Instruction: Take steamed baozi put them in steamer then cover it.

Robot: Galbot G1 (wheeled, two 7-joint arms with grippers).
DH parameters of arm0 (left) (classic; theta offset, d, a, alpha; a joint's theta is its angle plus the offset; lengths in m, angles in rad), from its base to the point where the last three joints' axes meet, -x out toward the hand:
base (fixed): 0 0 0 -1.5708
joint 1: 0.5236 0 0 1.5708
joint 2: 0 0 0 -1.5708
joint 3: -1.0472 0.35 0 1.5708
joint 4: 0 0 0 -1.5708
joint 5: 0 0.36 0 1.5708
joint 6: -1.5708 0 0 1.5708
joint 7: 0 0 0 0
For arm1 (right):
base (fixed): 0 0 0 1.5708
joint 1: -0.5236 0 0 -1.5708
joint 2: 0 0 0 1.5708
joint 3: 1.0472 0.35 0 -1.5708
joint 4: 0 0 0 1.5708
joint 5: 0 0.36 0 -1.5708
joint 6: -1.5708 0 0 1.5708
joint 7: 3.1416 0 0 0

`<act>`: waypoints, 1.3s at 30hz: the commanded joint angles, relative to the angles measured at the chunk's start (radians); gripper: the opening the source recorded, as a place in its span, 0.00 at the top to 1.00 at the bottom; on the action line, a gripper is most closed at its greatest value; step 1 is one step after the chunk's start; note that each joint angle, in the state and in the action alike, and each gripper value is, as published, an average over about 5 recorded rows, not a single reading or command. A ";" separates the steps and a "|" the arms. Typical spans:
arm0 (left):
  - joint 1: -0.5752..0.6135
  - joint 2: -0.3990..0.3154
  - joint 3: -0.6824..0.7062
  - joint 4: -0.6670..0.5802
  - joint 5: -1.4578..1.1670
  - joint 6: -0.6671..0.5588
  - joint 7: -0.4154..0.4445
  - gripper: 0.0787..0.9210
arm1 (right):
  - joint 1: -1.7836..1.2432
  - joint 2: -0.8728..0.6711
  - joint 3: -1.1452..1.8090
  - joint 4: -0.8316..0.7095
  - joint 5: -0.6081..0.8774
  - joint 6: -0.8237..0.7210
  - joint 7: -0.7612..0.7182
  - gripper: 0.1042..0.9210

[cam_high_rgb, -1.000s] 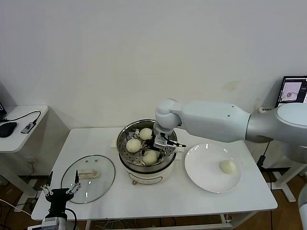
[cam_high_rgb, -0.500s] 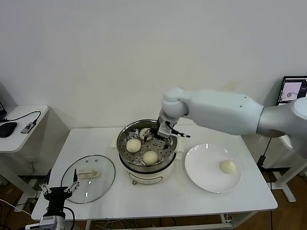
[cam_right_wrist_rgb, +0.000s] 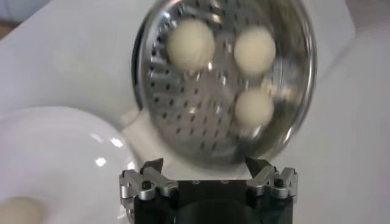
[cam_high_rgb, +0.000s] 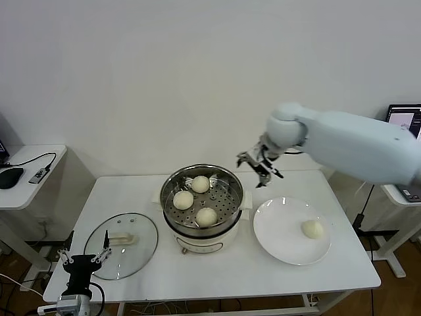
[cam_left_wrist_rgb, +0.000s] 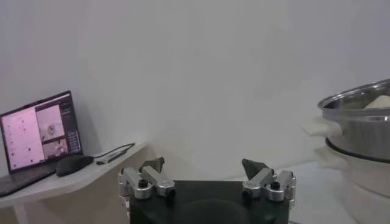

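Note:
The steel steamer (cam_high_rgb: pixel 172 191) stands mid-table on its white base and holds three cream-white baozi (cam_high_rgb: pixel 206 216) on its perforated tray. In the right wrist view the steamer (cam_right_wrist_rgb: pixel 201 103) and its three baozi (cam_right_wrist_rgb: pixel 190 45) show from above. A fourth baozi (cam_high_rgb: pixel 312 228) lies on the white plate (cam_high_rgb: pixel 279 230). My right gripper (cam_high_rgb: pixel 259 165) is open and empty, raised in the air between the steamer and the plate. The glass cover (cam_high_rgb: pixel 112 258) with its cream handle lies flat at the front left. My left gripper (cam_high_rgb: pixel 83 260) is open and parked in the air by the front left table edge.
A side table (cam_high_rgb: pixel 26 178) with a mouse and cable stands at the left. A laptop screen (cam_high_rgb: pixel 402 122) shows at the far right. In the left wrist view the steamer's side (cam_left_wrist_rgb: pixel 359 131) and another laptop (cam_left_wrist_rgb: pixel 38 131) are visible.
My right gripper has lifted out of the steamer and swung right toward the plate, empty. Three baozi stay in the steamer. The left arm has barely moved.

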 commanded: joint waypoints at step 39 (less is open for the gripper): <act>0.015 0.003 -0.002 0.011 0.018 -0.001 0.004 0.12 | -0.762 -0.133 0.616 -0.317 -0.289 -0.042 -0.019 0.12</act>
